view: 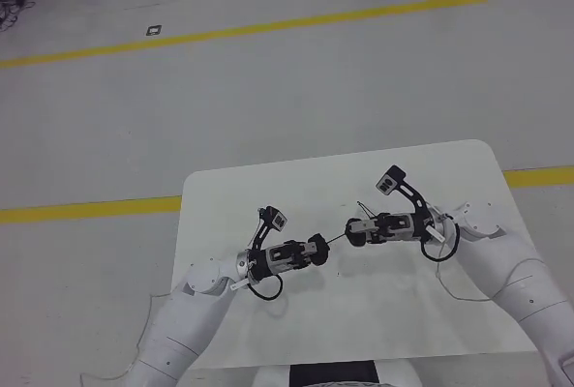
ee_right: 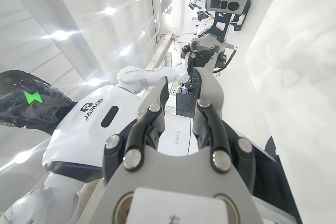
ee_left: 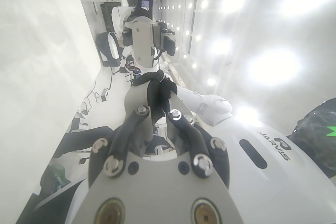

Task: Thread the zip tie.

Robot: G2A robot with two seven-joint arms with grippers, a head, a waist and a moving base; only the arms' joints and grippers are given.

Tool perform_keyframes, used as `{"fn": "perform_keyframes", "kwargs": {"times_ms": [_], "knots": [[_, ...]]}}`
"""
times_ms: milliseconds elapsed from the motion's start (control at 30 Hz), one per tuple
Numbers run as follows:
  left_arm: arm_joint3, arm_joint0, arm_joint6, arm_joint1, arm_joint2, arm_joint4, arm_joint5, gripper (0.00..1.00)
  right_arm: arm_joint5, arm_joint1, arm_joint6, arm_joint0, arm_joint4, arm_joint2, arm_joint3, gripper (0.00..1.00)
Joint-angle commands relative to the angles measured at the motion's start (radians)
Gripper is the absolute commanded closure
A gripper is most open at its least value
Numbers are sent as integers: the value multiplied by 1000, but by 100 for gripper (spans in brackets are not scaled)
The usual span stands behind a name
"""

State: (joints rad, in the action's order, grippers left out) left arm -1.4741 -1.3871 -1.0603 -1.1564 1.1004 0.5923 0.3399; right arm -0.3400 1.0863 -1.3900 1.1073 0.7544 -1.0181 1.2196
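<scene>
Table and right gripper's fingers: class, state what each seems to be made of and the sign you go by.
Table: white board, perhaps laminate, matte; the sign is its even, glare-free face and rounded corners. Right gripper fingers: grey metal by the look, satin sheen, with black ribbed pads, probably rubber.

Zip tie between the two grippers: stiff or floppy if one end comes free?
The zip tie runs as a thin, nearly straight strand from the left gripper to the right gripper without sagging, so it is probably springy rather than limp. Being so thin, it is likely very light and may flick or twist easily.
</scene>
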Motion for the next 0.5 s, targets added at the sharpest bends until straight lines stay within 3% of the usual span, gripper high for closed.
{"fn": "perform_keyframes", "kwargs": {"times_ms": [0, 233, 467], "knots": [[0, 0, 0, 0, 0, 0, 0, 100, 0, -1, 0, 0, 0, 3, 0, 80], [0, 0, 0, 0, 0, 0, 0, 100, 0, -7, 0, -1, 1, 12, -7, 79], [0, 0, 0, 0, 0, 0, 0, 100, 0, -16, 0, 0, 4, 9, -7, 85]]}}
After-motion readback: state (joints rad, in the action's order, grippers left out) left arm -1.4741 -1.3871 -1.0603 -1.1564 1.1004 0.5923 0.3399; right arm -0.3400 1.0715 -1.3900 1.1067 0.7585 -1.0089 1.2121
